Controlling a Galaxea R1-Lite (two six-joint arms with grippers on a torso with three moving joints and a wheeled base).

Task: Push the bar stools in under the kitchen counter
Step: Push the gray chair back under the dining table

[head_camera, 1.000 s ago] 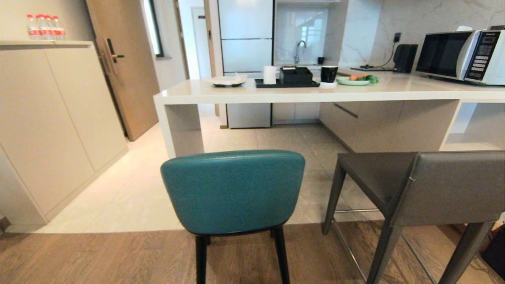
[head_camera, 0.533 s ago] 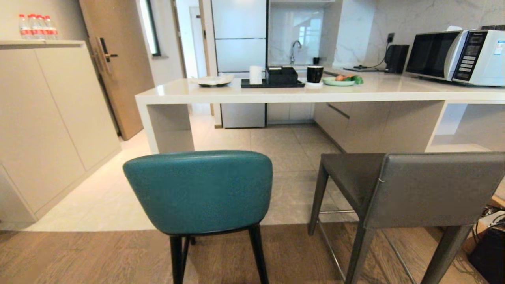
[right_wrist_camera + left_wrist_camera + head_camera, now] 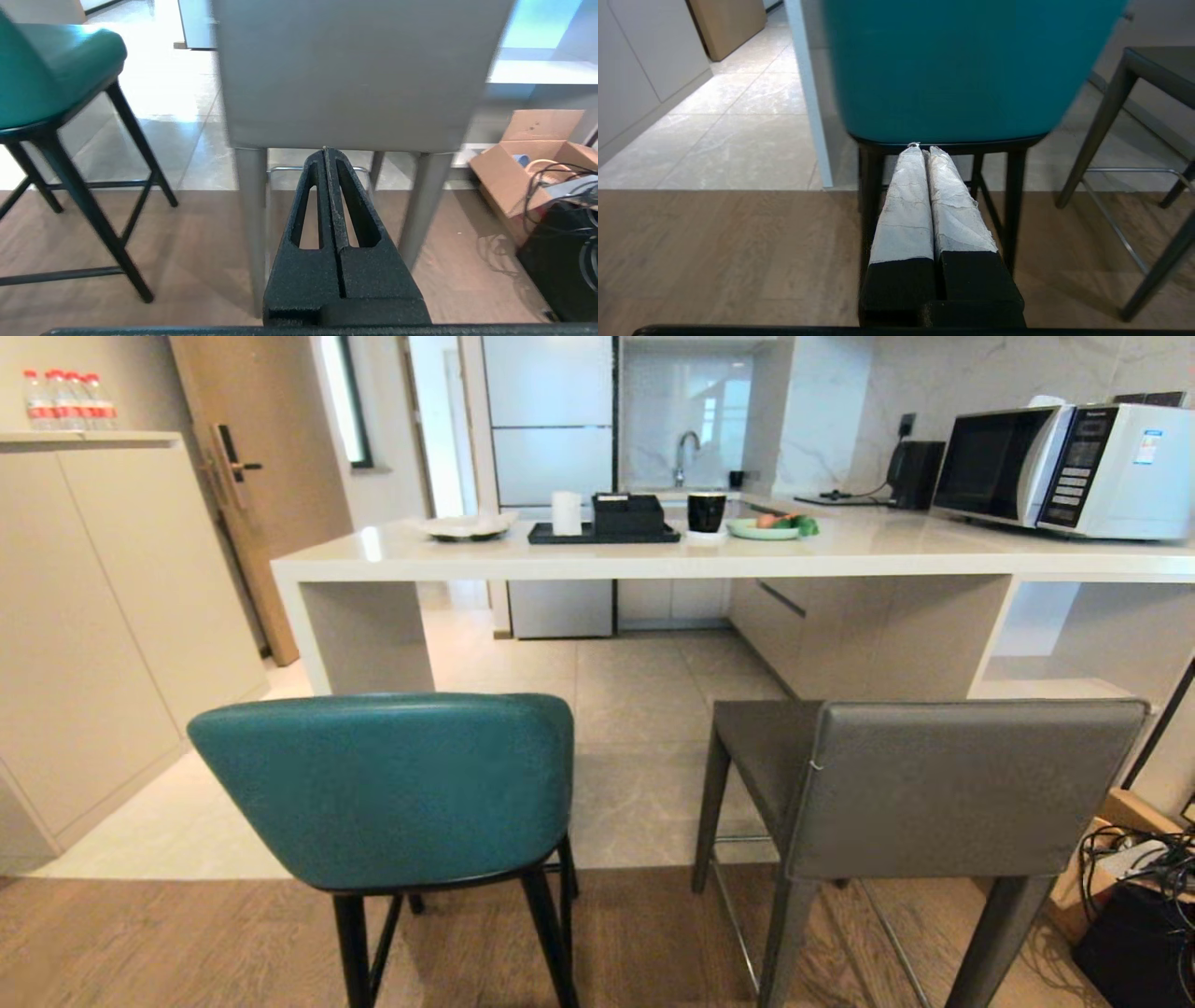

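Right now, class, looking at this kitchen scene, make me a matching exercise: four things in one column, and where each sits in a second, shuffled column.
Things
1. teal stool
2. dark-grey stool
3. microwave
4. water bottles

Places
A. on the kitchen counter, at its right end
B. on top of the beige cupboard
C. before the counter, left of the other stool
D. before the counter, nearest the cardboard box

Pairs: 1-C, 2-D, 3-A, 4-B

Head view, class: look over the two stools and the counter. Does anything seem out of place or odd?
Both stools stand pulled out from the counter rather than tucked beneath it: the teal stool on the left, the grey stool on the right. Nothing looks spilled or damaged.
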